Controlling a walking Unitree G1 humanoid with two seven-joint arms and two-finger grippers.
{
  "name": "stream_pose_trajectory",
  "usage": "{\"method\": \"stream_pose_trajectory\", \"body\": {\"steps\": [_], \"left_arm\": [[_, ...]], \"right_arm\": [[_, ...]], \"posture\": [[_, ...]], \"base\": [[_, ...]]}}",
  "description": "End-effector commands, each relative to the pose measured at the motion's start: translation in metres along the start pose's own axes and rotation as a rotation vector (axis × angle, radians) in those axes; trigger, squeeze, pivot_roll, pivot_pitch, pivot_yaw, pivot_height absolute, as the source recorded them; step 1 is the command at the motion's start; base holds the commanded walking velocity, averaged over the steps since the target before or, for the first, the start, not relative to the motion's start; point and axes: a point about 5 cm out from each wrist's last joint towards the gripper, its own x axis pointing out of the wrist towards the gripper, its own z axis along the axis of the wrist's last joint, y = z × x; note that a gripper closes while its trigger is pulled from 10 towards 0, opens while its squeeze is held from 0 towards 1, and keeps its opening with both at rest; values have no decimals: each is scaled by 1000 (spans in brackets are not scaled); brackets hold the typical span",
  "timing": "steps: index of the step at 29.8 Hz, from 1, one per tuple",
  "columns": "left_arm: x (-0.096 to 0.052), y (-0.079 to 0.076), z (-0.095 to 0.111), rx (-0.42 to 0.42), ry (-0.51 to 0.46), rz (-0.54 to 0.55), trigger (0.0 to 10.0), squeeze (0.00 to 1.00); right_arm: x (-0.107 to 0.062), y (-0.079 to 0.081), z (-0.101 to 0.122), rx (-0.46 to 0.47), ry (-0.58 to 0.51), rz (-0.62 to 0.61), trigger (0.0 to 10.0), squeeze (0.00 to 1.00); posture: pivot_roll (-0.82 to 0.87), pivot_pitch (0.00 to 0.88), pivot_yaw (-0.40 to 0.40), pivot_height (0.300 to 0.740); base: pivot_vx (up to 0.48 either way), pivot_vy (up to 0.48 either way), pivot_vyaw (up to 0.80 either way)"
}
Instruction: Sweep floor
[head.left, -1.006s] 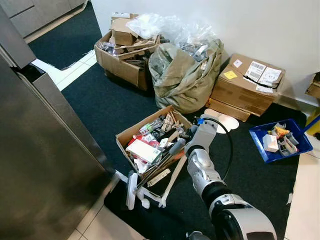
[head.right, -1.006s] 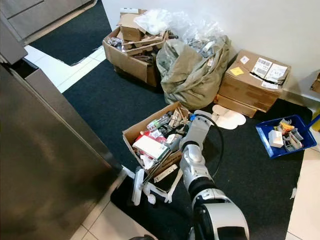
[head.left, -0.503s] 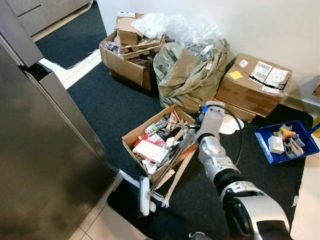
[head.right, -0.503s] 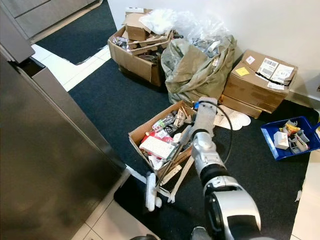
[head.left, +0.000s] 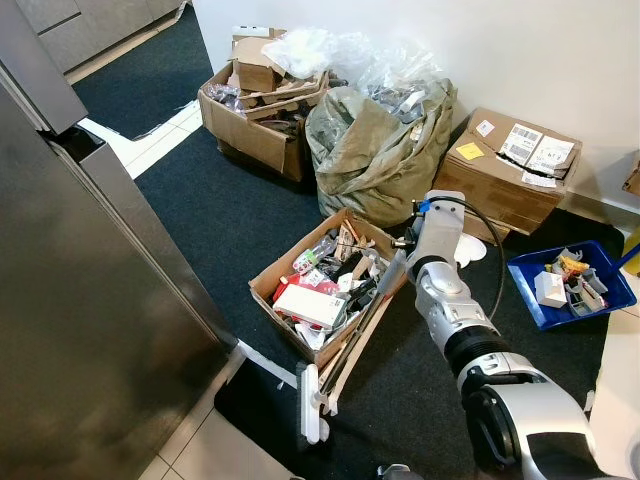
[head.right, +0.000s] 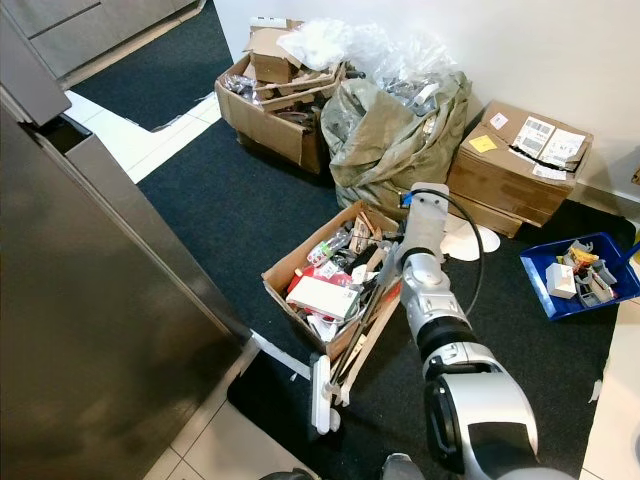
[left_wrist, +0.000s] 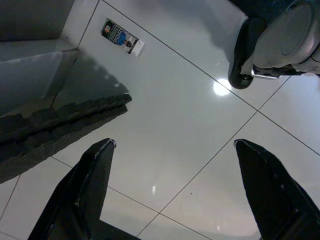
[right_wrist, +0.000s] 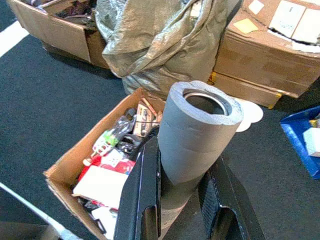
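A lived-in home, seemingly a kitchen corner doubling as storage: glossy white floor tiles are lying under a dark blue carpet mat, with grey cabinet fronts and a tall stainless-steel appliance standing nearby. Open brown cardboard boxes of household clutter and a stuffed olive-green sack are sitting against the white wall.

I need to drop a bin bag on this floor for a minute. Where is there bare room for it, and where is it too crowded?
Bare dark mat lies between the steel appliance front and the open cardboard box. White tile shows further back. Crowded: along the wall, where the box of scraps, stuffed sack and sealed carton stand, and around the blue tray.
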Motion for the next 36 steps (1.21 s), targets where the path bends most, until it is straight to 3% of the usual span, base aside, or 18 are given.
{"method": "stream_pose_trajectory", "body": {"steps": [1, 6, 8, 15, 17, 21, 23, 28, 33, 36], "left_arm": [[-4, 5, -11, -21, 42, 18, 10000, 0], [-4, 5, -10, -19, 44, 19, 10000, 0], [-3, 5, -10, -19, 44, 19, 10000, 0], [-3, 4, -9, -20, 44, 19, 10000, 0], [-3, 3, -9, -20, 43, 17, 10000, 0], [-2, 2, -9, -21, 42, 15, 10000, 0], [-2, 2, -9, -21, 42, 15, 10000, 0], [-2, 2, -9, -20, 45, 14, 10000, 0], [-2, 2, -10, -21, 45, 12, 10000, 0], [-2, 2, -10, -21, 47, 10, 10000, 0]], "right_arm": [[2, -12, 9, -121, -26, -31, 10000, 0], [4, -21, 11, -83, 16, -30, 10000, 0], [6, -29, 18, -91, 1, -39, 10000, 0], [7, -34, 28, -113, -55, -36, 10000, 0], [7, -36, 41, -193, -130, -2, 10000, 0], [7, -37, 51, -253, -185, 34, 10000, 0], [7, -37, 51, -253, -185, 34, 10000, 0], [5, -31, 78, -243, -329, 97, 10000, 0], [4, -30, 84, -253, -361, 114, 10000, 0], [3, -27, 89, -211, -384, 129, 10000, 0]], "posture": [[28, 207, 63, 740], [19, 202, 60, 740], [16, 201, 59, 740], [12, 196, 55, 740], [10, 182, 48, 740], [10, 177, 47, 740], [10, 177, 47, 740], [8, 171, 46, 740], [8, 171, 43, 740], [4, 166, 41, 740]], "base": [[0, 0, 0], [0, 0, 0], [0, 0, 0], [0, 0, 0], [0, 0, 0], [0, 0, 0], [0, 0, 0], [0, 0, 0], [0, 0, 0], [0, 0, 0]]}}
